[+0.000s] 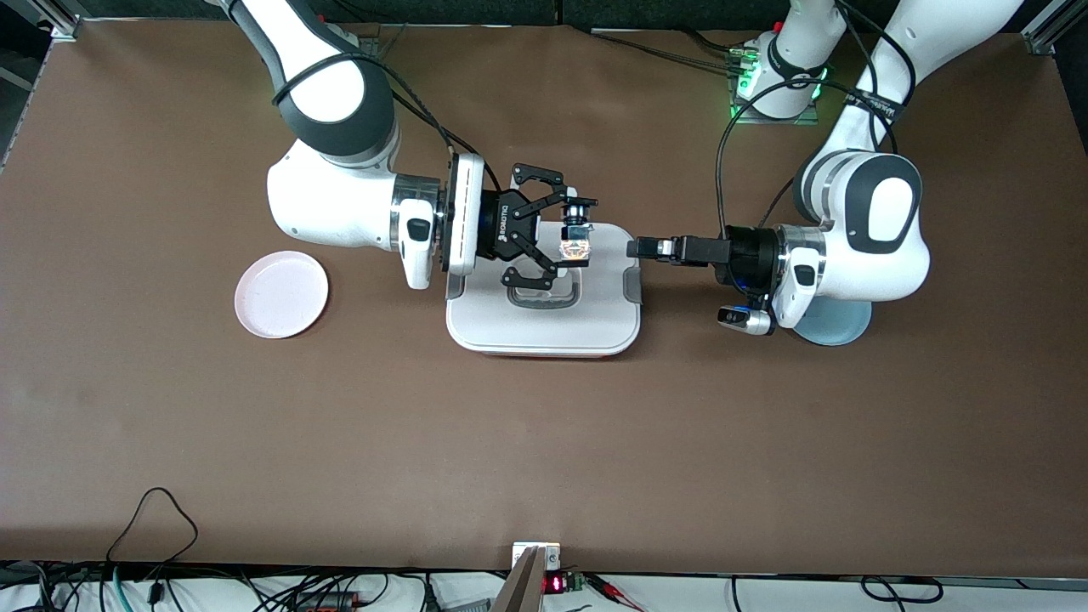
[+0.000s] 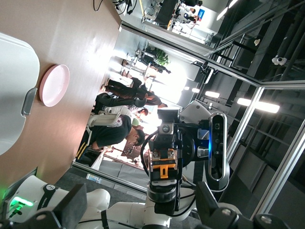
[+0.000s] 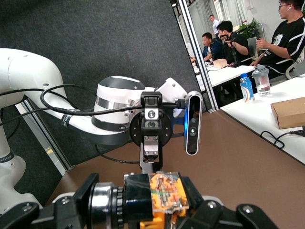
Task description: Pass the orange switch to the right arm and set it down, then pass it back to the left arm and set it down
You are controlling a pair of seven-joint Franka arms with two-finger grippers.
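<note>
My right gripper (image 1: 576, 235) hangs over the white box (image 1: 544, 319), shut on the orange switch (image 1: 575, 236). The switch is a small black cylinder with orange parts, and it fills the space between the jaws in the right wrist view (image 3: 159, 198). My left gripper (image 1: 637, 248) is level with it, over the box's edge toward the left arm's end. A short gap separates it from the switch. In the left wrist view its fingers (image 2: 71, 205) stand wide apart with nothing between them, and the switch (image 2: 164, 164) faces them head-on.
A pink plate (image 1: 281, 294) lies toward the right arm's end of the table. A blue plate (image 1: 837, 327) sits partly under the left arm's wrist. Cables run along the table edge nearest the front camera.
</note>
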